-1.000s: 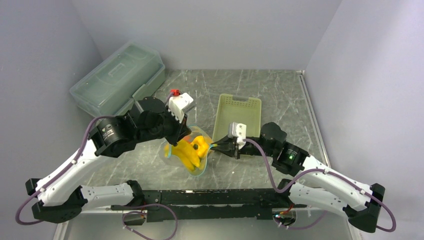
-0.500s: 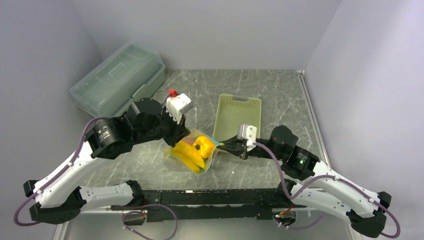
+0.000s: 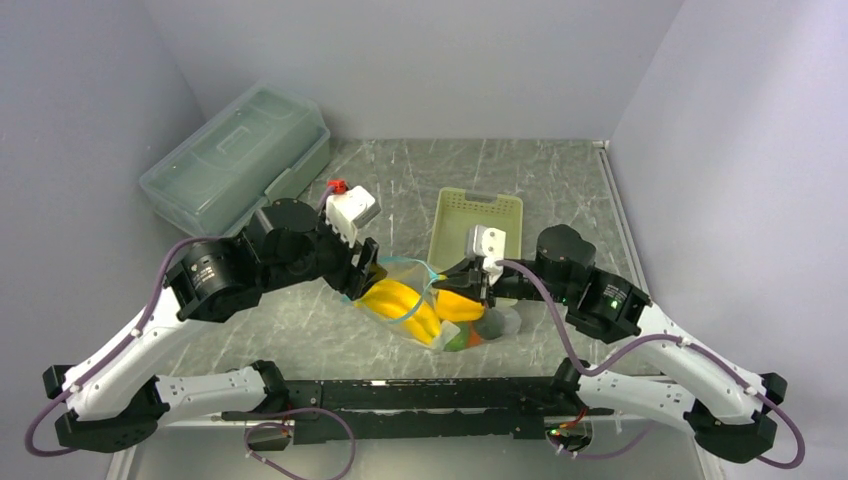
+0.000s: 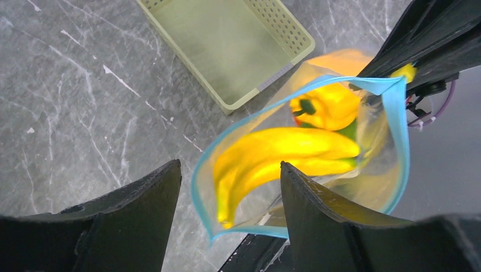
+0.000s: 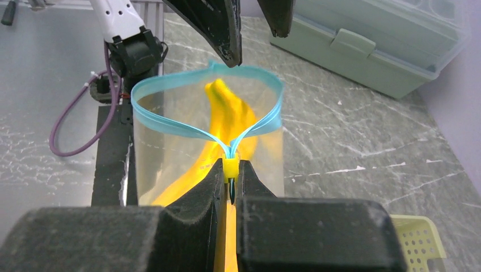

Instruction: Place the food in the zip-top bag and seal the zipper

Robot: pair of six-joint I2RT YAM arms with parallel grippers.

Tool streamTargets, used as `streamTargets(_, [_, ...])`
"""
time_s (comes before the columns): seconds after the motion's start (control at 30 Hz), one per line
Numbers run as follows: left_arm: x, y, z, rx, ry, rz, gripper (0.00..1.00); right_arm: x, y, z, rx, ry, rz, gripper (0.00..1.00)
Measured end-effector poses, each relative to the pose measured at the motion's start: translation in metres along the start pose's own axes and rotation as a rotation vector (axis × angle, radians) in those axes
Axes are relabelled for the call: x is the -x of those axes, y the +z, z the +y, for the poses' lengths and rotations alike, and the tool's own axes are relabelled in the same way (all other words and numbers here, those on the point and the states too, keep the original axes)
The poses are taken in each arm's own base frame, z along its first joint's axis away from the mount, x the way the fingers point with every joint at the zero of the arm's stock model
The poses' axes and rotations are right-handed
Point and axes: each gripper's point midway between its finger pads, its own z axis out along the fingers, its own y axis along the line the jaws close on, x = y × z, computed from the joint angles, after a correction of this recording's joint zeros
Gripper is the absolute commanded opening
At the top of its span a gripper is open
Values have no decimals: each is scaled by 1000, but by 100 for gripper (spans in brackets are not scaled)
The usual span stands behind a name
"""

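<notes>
Bag [image 3: 415, 312]: mouth open, slung between both grippers, just in front of the basket [image 3: 478, 230].
Food [image 4: 283, 154]: bananas and a yellow-orange piece, inside the bag.
Zipper [image 5: 170, 122]: teal loop, unsealed.
Right gripper [image 5: 231, 170]: narrow, pinching the yellow slider [image 5: 230, 166] at the zipper's near end.
Left gripper [image 4: 230, 167]: fingers wide apart; the bag's opposite rim sits at their tips, contact unclear.

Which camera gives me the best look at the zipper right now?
Right wrist: the zipper loops open and close-up, pinched in the right gripper. Left wrist shows its loop around the food from above; top external, the open loop, but smaller.
</notes>
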Motion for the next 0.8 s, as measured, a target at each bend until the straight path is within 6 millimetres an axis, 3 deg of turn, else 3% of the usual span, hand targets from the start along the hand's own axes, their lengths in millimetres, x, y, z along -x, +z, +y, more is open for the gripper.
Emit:
streamTargets(0.4, [15, 2, -18, -102, 30, -56, 73, -28, 7, 7, 51, 58, 122, 0])
streamTargets(0.8, [18, 9, -52, -314, 109, -95, 72, -14, 8, 21, 149, 78, 116, 0])
